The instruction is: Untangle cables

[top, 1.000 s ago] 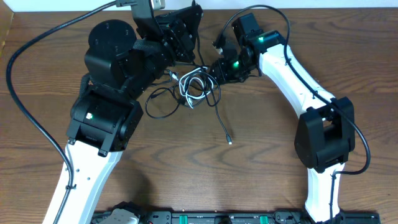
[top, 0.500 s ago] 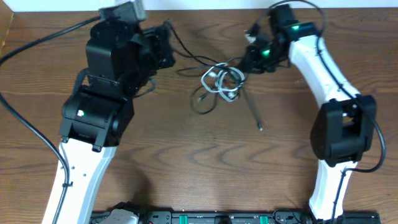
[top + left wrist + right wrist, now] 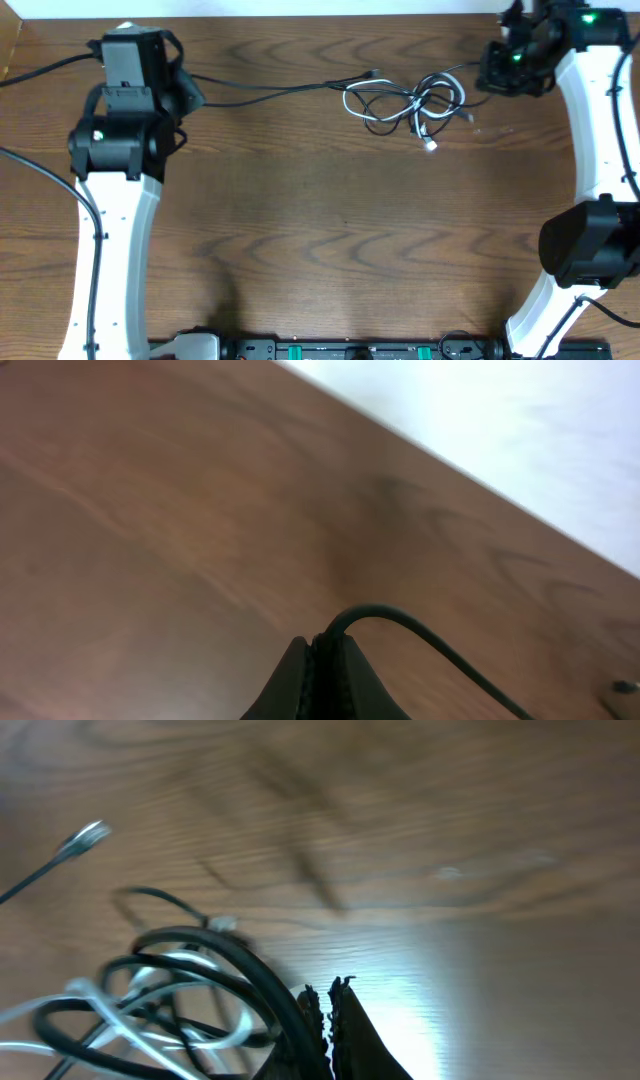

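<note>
A tangle of thin black cables and one white cable (image 3: 405,100) hangs over the back right of the wooden table (image 3: 320,230). One black cable (image 3: 270,88) runs stretched from the tangle leftward to my left gripper (image 3: 190,88). In the left wrist view my left gripper (image 3: 325,660) is shut on this black cable (image 3: 430,640). My right gripper (image 3: 487,80) is at the tangle's right end. In the right wrist view it (image 3: 325,1005) is shut, with a black cable (image 3: 250,975) of the tangle running in at its left finger. A small white plug (image 3: 430,146) hangs off the tangle's front.
A thick black arm cable (image 3: 40,65) loops over the table at the far left. The table's back edge and a white wall (image 3: 300,8) are close behind both grippers. A rail with hardware (image 3: 350,350) runs along the front edge.
Both grippers have pulled apart, the left to the far left and the right to the far right. The tangle has moved right and back, and one black cable has drawn out long.
</note>
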